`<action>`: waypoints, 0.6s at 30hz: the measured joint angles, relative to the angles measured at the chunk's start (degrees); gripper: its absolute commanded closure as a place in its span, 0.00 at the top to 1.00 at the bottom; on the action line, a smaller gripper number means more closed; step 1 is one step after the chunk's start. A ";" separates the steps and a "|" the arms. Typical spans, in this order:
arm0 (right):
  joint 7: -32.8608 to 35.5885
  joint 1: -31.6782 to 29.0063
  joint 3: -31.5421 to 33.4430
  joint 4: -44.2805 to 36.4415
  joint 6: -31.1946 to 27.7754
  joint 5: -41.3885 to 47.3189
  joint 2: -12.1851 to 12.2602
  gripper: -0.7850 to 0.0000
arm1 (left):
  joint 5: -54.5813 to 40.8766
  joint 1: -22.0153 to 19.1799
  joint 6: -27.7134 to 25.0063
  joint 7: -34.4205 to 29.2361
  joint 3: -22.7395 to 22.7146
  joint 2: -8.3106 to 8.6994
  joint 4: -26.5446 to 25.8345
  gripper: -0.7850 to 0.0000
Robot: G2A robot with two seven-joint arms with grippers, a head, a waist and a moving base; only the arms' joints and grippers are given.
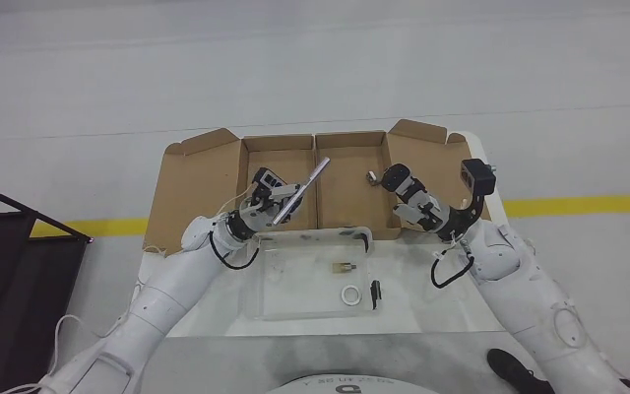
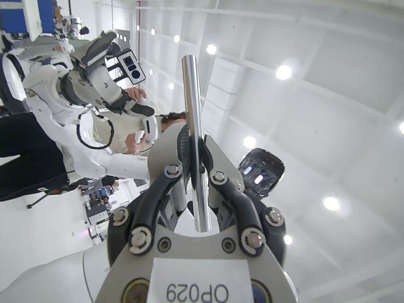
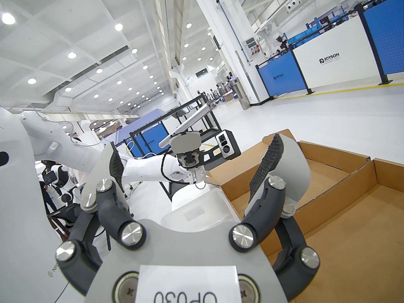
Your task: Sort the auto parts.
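Observation:
My left gripper (image 1: 283,205) is shut on a long shiny metal rod (image 1: 303,189), holding it tilted above the left cardboard box (image 1: 278,158). The left wrist view shows the rod (image 2: 192,96) clamped between the pads (image 2: 184,141). My right gripper (image 1: 398,181) hangs open with nothing in it over the right cardboard box (image 1: 340,197), close to a small metal part (image 1: 373,178) lying inside. In the right wrist view its fingers (image 3: 271,156) are spread wide, and the rod (image 3: 189,118) shows farther off in the other gripper.
A clear plastic tray (image 1: 266,295) in front of the boxes holds a small brass part (image 1: 343,267), a white ring (image 1: 349,295) and a black part (image 1: 375,290). The box flaps (image 1: 197,177) stand open. A dark rack (image 1: 20,256) stands left of the table.

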 measured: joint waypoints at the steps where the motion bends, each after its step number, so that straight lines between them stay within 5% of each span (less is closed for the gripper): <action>1: 0.00 0.00 0.00 0.00 0.00 0.00 0.00 1.00 | -0.07 -0.07 0.37 -0.15 0.02 -0.21 0.30 0.00; 7: 0.00 0.00 0.00 0.00 0.00 0.00 0.00 1.00 | 2.00 -0.44 -0.80 -0.75 -0.36 -0.99 0.93 0.00; 18: 0.00 0.00 0.00 0.00 0.00 0.00 0.00 1.00 | 16.33 0.47 -16.34 2.40 -4.86 -1.00 -1.78 0.00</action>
